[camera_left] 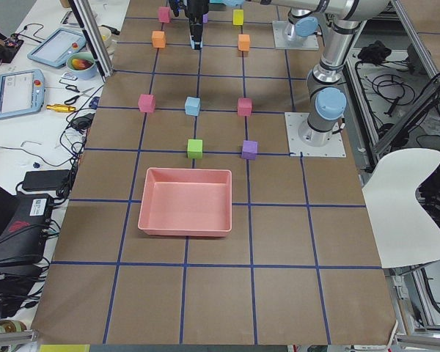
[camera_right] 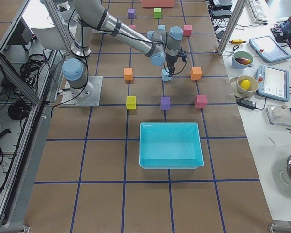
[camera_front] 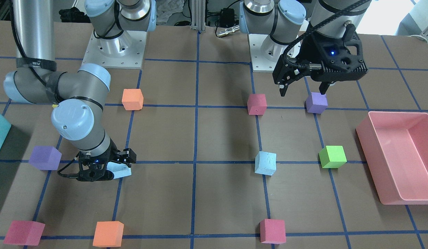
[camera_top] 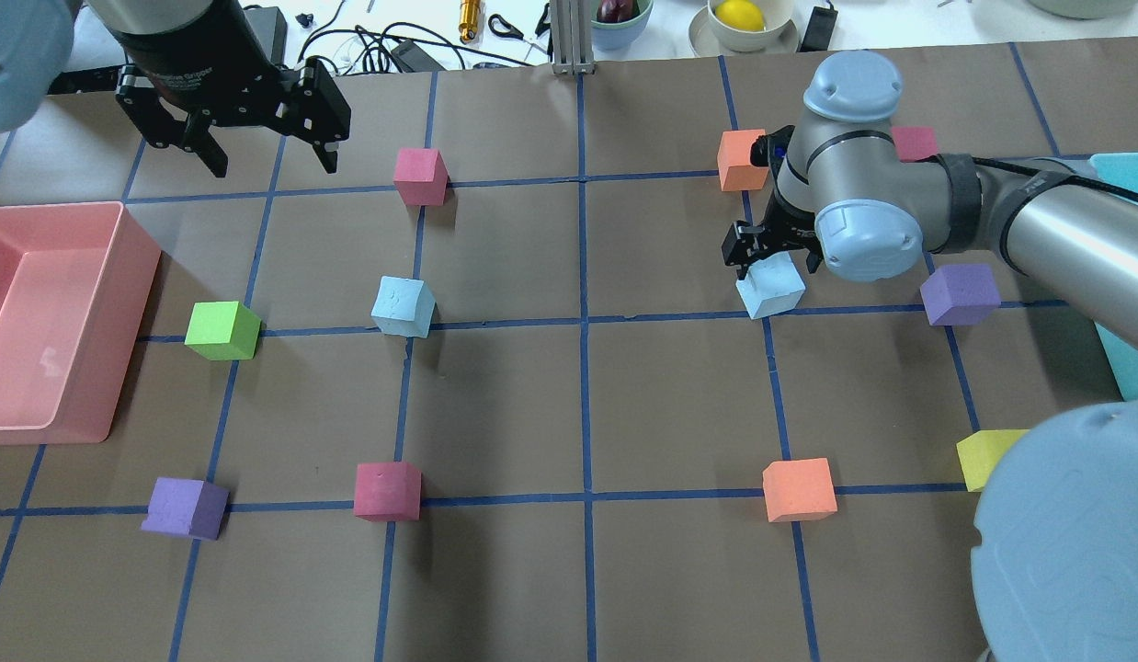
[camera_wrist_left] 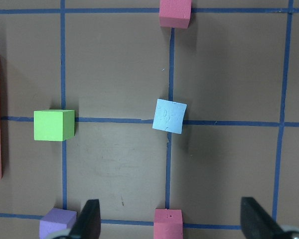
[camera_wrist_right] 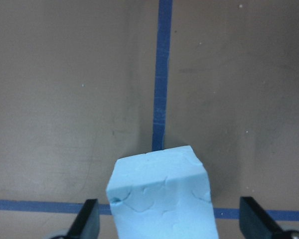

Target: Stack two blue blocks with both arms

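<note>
Right of centre overhead, the right gripper [camera_top: 776, 265] straddles one blue block [camera_top: 771, 292], fingers spread, not pinching; I judge closing comes next. The left gripper [camera_top: 275, 165] hangs open upper left, the other blue block [camera_top: 403, 306] lying left of centre.

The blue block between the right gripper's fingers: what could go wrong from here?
1. The blue block sits turned between the fingers of the open right gripper; closing may twist it rather than grip it squarely.
2. Its foam looks dented, so a hard squeeze could leave a wobbly stack.
3. The second blue block lies across the table, on the side where the left gripper hangs open; the two arms could crowd each other there.
</note>
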Robot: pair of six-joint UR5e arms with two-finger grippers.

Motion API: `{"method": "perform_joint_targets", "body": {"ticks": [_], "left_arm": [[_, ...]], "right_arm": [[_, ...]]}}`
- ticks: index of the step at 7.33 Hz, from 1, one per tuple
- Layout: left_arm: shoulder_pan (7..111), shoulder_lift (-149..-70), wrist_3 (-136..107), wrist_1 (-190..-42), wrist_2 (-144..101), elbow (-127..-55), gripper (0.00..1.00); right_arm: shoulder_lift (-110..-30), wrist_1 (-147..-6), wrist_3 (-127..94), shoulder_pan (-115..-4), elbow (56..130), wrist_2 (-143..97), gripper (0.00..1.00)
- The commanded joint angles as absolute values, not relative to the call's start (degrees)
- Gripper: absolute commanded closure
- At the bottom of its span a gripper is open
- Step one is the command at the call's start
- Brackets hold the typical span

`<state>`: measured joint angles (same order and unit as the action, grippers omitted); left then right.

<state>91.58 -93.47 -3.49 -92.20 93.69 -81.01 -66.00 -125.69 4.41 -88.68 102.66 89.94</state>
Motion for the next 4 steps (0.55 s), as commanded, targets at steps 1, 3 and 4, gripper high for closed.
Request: {"method": "perform_joint_targets", "body": {"ticks": [1, 3, 4], "left_arm": [[91.58, -93.34, -3.52, -92.20, 93.69, -81.12, 0.00], [91.58, -93.43, -3.43, -92.20, 93.69, -81.12, 0.00], [91.67, -93.60, -3.43, -92.20, 93.69, -81.04, 0.00]], "right_arm": [[-65.83, -125.77, 4.39, -88.68, 104.23, 88.60, 0.00], [-65.74, -126.30, 4.92, -88.68, 104.76, 88.51, 0.20], [-65.57, -126.56, 5.18, -88.68, 104.77, 88.68, 0.82]]}}
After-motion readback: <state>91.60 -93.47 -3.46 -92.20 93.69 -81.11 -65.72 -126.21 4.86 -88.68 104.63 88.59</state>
